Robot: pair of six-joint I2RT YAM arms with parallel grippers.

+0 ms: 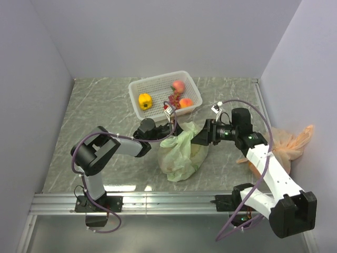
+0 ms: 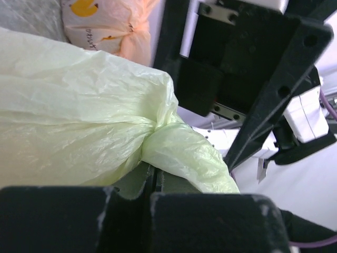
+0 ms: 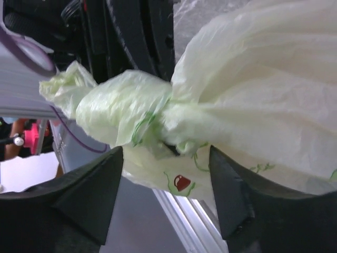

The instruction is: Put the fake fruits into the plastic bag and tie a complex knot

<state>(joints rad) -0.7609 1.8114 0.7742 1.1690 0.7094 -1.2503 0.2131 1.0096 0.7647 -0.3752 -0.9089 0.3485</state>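
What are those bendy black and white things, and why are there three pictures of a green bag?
They are two robot arms, each ending in a two-finger claw. One picture looks down from above; the other two come from small cameras on each wrist. Between the arms sits a pale green plastic bag with its top tied in a knot. The left gripper is shut, pinching the bag beside the knot. The right gripper is open, its fingers either side of the bag's neck. Behind is a white basket with fake fruits left inside. An orange bag lies at the right.
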